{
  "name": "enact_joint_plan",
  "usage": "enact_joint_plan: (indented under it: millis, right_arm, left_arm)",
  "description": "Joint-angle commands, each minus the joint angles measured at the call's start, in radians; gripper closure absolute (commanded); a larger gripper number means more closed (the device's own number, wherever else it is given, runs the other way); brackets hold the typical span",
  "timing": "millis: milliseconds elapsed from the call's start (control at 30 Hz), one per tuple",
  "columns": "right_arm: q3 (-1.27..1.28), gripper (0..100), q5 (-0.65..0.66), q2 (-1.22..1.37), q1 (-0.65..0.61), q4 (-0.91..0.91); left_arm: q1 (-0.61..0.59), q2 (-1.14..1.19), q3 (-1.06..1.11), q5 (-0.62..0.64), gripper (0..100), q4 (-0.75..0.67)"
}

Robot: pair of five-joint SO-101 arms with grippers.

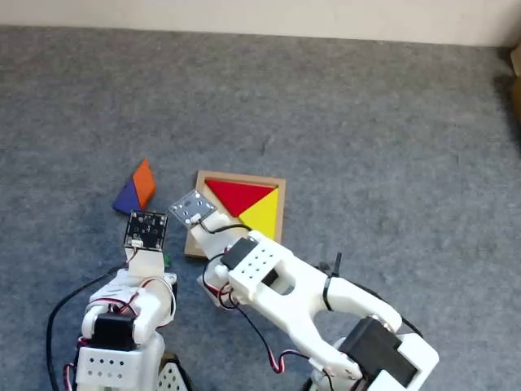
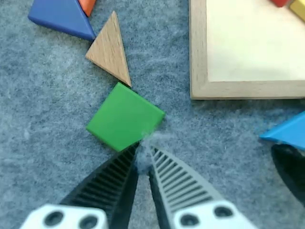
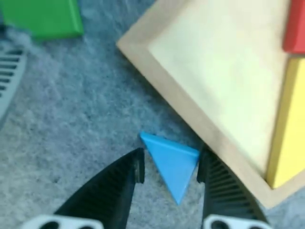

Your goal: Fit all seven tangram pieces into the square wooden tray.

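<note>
Tabletop [image 1: 366,122] is carpeted in grey, with one square wooden tray [image 1: 244,177] set on it, pale with a raised rim. Two big triangles are seated inside: red triangle [image 1: 238,195] and yellow triangle [image 1: 262,213]. Five pieces are scattered outside: blue triangle [image 2: 62,16], green square [image 2: 125,116], bare-wood triangle [image 2: 109,50], orange piece [image 1: 144,183], small light-blue triangle [image 3: 174,160]. Left hand [image 2: 143,150] is pinched nearly closed at the green square's corner, nothing gripped. Right hand [image 3: 170,164] is about half open astride the light-blue triangle, right by the tray's rim.

high: overhead, well back, facing down on tabletop [image 1: 366,106] | wrists: close, angled down ahead of each arm | share tray [image 2: 238,89] corner, green square [image 2: 125,117]
</note>
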Motion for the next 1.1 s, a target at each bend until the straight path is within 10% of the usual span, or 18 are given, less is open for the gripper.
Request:
enact_joint_plan:
  millis: [0, 1067]
  right_arm:
    - [-0.047, 81.0, 0.012, -0.010, -0.007, -0.015]
    - [-0.042, 84.1, 0.129, 0.010, 0.038, -0.012]
  left_arm:
    - [-0.001, -0.008, 0.021, 0.005, 100, 0.006]
    - [-0.001, -0.008, 0.021, 0.005, 100, 0.006]
